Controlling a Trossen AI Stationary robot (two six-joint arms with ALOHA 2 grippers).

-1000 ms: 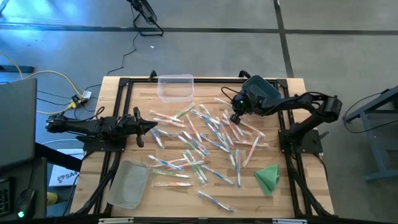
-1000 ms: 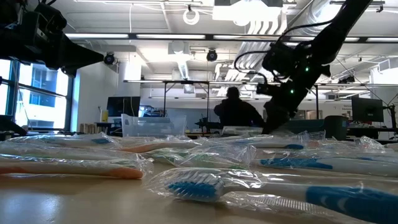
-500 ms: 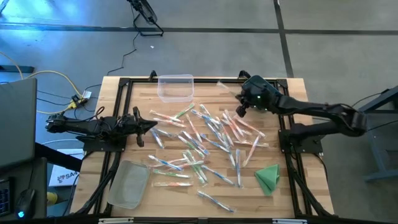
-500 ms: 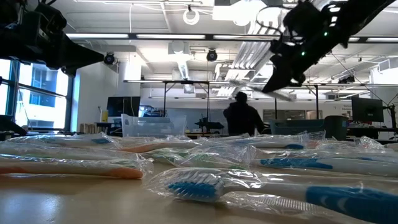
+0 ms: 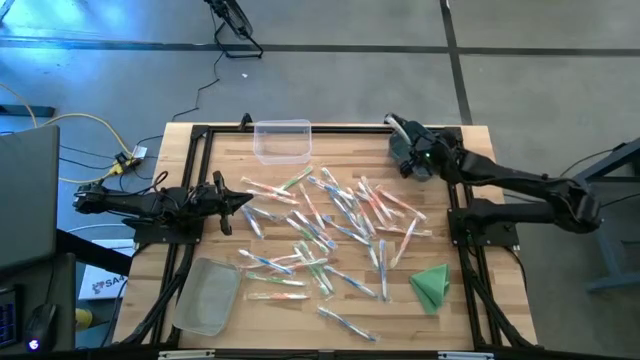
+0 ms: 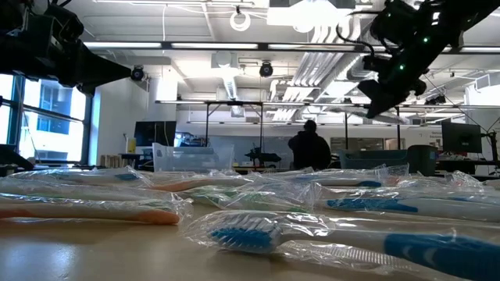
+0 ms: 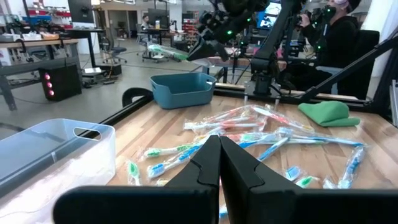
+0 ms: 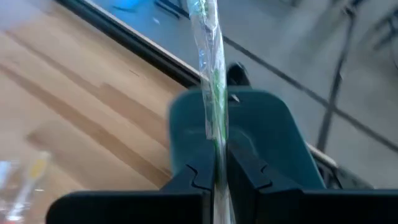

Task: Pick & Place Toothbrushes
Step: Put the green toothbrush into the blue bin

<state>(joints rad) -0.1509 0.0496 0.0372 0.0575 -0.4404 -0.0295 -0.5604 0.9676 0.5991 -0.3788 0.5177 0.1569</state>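
Many wrapped toothbrushes (image 5: 330, 225) lie scattered on the wooden table (image 5: 230, 160). My right gripper (image 8: 216, 174) is up near the far right corner, shut on one green toothbrush (image 8: 208, 62) in a clear wrapper, over a teal bin (image 8: 273, 137). The left wrist view shows that gripper (image 7: 205, 46) above the bin (image 7: 183, 90), with the toothbrush (image 7: 165, 51) sticking out. My left gripper (image 5: 245, 203) waits at the table's left edge, shut on nothing (image 7: 219, 168). My right gripper pinches the wrapped toothbrush (image 8: 216, 143) between its two fingers (image 8: 249, 177). The toothbrush runs on past the fingertips, along the fingers. The gripper slants down toward the far edge. The toothbrush is lifted clear, above the teal bin.
A clear bin (image 5: 282, 140) stands at the far edge, left of centre. A clear lid or tray (image 5: 208, 295) lies at the near left. A folded green cloth (image 5: 430, 285) lies at the near right. A person (image 6: 310, 152) stands in the room beyond.
My right gripper has risen from the pile with the green toothbrush. It has gone toward the table's far right corner, over the teal bin, turning as it went. The toothbrush is now lifted clear of the table.
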